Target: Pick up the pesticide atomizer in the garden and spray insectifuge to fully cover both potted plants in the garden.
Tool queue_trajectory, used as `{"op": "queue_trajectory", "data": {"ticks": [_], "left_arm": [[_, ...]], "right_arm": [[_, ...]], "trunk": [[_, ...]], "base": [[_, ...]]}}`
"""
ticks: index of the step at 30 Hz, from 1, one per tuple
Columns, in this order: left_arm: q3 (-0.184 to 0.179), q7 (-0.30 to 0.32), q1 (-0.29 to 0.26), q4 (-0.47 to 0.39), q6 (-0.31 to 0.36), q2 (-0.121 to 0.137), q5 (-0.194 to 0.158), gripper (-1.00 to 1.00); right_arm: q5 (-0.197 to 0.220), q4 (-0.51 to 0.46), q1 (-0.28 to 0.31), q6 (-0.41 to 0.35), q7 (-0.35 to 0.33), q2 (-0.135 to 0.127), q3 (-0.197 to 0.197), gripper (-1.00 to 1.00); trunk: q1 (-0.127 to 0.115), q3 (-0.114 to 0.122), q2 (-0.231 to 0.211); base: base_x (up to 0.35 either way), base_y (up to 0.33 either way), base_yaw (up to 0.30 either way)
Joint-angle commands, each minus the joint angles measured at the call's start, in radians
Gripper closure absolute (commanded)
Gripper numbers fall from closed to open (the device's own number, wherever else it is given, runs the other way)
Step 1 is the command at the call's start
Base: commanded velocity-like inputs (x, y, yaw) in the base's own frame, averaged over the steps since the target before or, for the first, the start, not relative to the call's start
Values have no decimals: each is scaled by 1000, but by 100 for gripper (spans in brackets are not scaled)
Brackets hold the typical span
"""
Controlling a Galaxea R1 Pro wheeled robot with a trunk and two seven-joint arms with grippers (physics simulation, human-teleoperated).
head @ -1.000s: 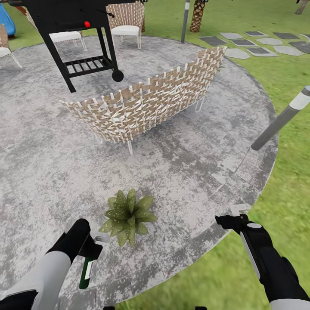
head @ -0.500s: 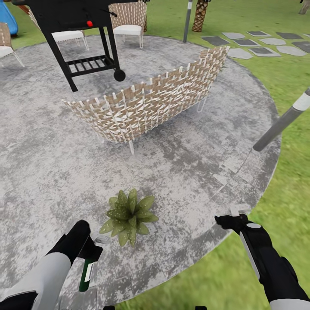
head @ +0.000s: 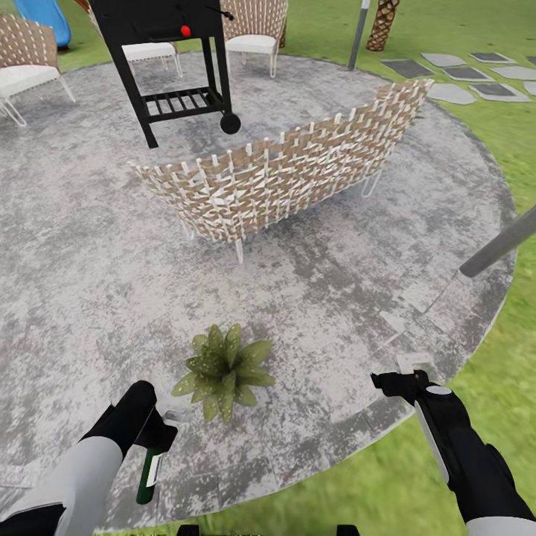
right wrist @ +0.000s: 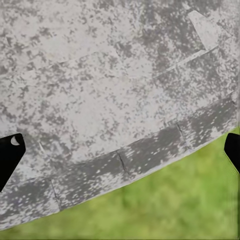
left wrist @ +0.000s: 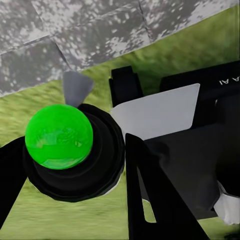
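Note:
My left gripper (head: 158,436) is shut on the pesticide atomizer (head: 149,473), a slim dark green bottle with a white label that hangs down from the fingers. In the left wrist view the atomizer (left wrist: 59,136) is seen end-on as a bright green round inside a black ring. One potted plant (head: 223,370), a rosette of speckled green leaves, stands on the stone patio (head: 89,283) just beyond and right of that gripper; its pot is hidden under the leaves. My right gripper (head: 398,378) is open over the patio's edge, its gripper (right wrist: 120,150) holding nothing.
A long wicker sofa (head: 283,175) stands across the patio behind the plant. Farther back are a black grill (head: 167,45) and wicker chairs (head: 30,67). A grey bollard lamp (head: 499,249) leans in at the right. Lawn (head: 417,491) borders the patio in front and right.
The whole picture has shifted right, so the camera has moved. Both arms keep their pose, and the left gripper still holds the atomizer.

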State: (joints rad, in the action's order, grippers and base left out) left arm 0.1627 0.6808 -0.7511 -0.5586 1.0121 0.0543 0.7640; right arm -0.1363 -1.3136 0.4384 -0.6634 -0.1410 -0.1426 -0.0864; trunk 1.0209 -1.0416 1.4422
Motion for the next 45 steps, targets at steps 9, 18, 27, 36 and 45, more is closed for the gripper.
{"op": "queue_trajectory", "data": {"ticks": [9, 18, 27, 36, 45], "left_arm": [[5, 9, -1, -1, 3, -1, 11, 100], [6, 9, -1, -1, 3, -1, 11, 100], [5, 11, -1, -1, 3, -1, 10, 100], [6, 11, -1, -1, 3, -1, 10, 100], [5, 10, -1, -1, 3, -1, 10, 100]], "right_arm": [[-11, -1, 0, -4, -8, 0, -1, -100], [-11, -1, 0, -4, -8, 0, -1, -100], [-11, -1, 0, -4, -9, 0, -1, -100], [-11, -2, 0, -4, -9, -2, -3, -100], [-11, -2, 0, -4, -9, -2, -3, -100]], "trunk": [[0, -10, 0], [0, -20, 0], [0, -27, 0], [0, -27, 0], [0, -27, 0]], "base": [[0, -335, 207], [0, -340, 207], [0, -293, 159], [0, -177, 3], [0, -333, 1]]}}
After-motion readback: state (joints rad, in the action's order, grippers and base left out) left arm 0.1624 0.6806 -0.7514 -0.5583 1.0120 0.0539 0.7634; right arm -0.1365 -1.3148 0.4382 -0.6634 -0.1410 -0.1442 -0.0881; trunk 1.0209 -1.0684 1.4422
